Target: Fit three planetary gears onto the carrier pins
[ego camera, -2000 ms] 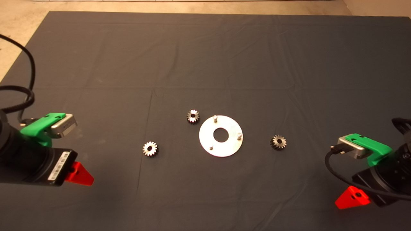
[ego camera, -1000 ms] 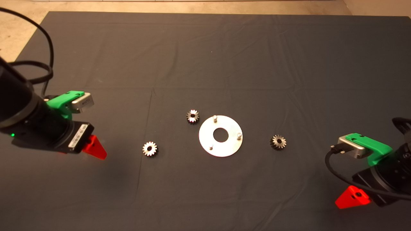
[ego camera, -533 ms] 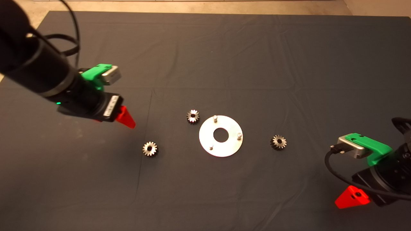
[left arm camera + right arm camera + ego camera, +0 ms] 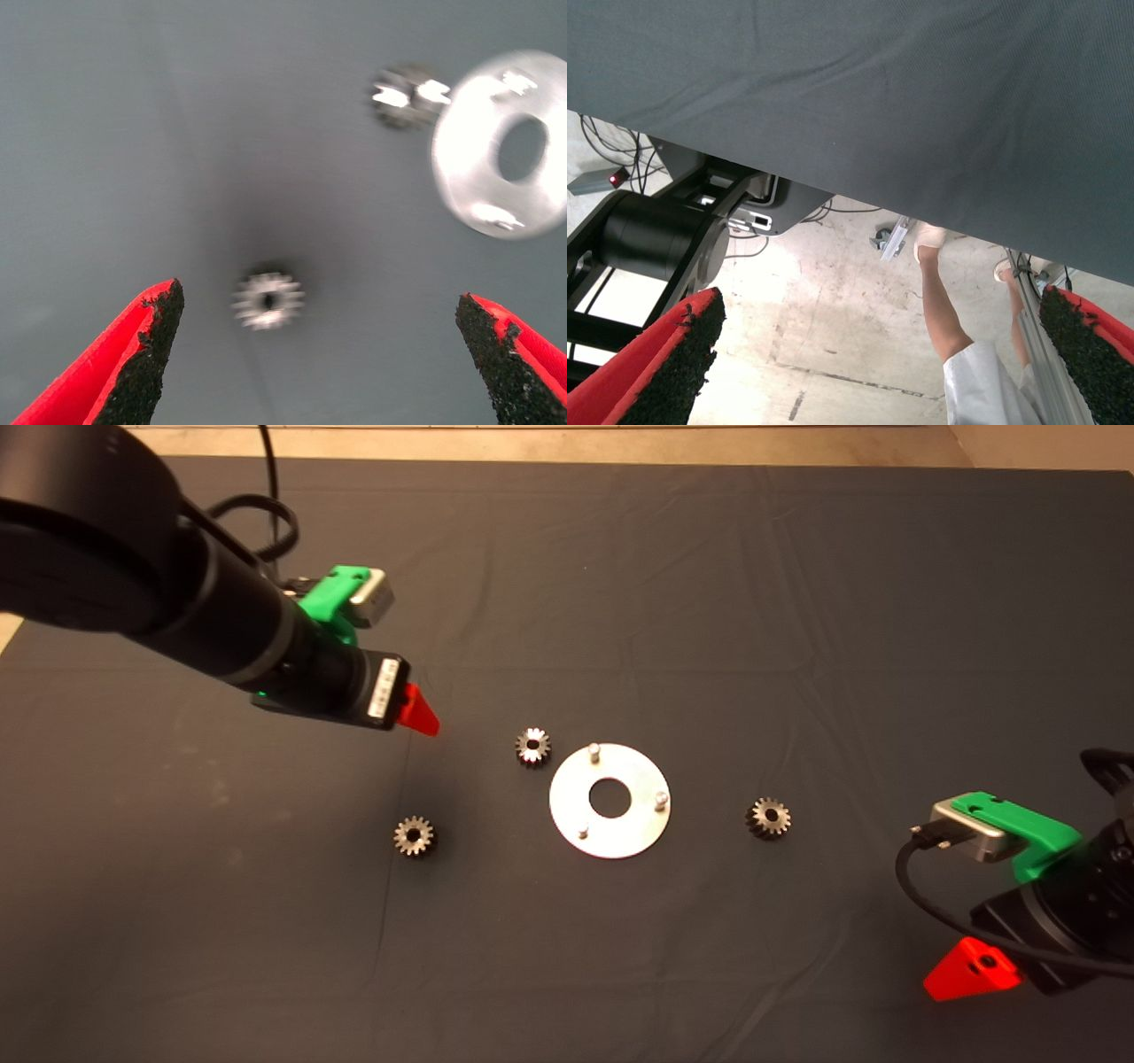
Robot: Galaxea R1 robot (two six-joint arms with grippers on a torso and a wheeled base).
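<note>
No writing can be read anywhere. The only sign of print is a white label [image 4: 384, 688] on the black body just behind the left claw [image 4: 416, 715], and its dark marks are too small to make out. The gears, the disc and the surface carry no visible text or numbers, and neither wrist view shows any lettering.
</note>
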